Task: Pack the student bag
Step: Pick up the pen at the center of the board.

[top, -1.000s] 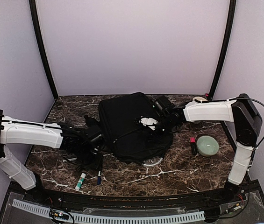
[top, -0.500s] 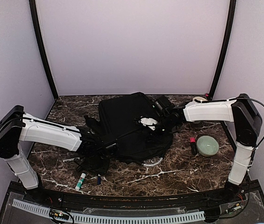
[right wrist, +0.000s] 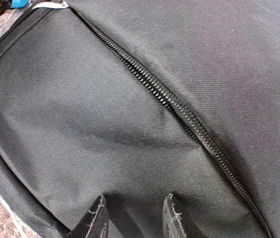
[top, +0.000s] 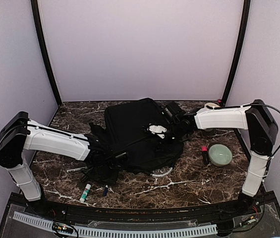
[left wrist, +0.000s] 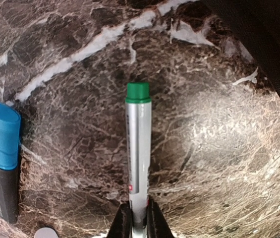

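There is almost no writing to read. The silver marker with a green cap (left wrist: 138, 148) has a small red mark and a line of very fine print along its barrel, but the print is too small to read. No label shows on the other things, except unreadable fine print on the black marker.

The left arm lies low over the dark brown marble-pattern table (top: 189, 186). It reaches from the left side toward the near-left corner of the student bag (top: 140, 136), a large black backpack of soft fabric. The left hand (left wrist: 139, 220) has its fingers pressed together on the back end of the silver marker. The marker points straight away from the hand, green cap first. I cannot tell if it touches the table. Left of it, apart from it, lies a black marker with a blue cap (left wrist: 1, 153).

The right arm stands up at the right edge, and its white forearm goes level to the left, over the far-right part of the bag. The right hand (right wrist: 135, 215) has its fingers (right wrist: 96, 218) a little apart with black fabric between them. I cannot tell if they pinch it.

The bag lies flat in the middle of the table. Its long axis goes from the back wall toward the near edge, and the near end is turned a little to the right. In the right wrist view, an open zip (right wrist: 179, 106) crosses the fabric from upper left to lower right.
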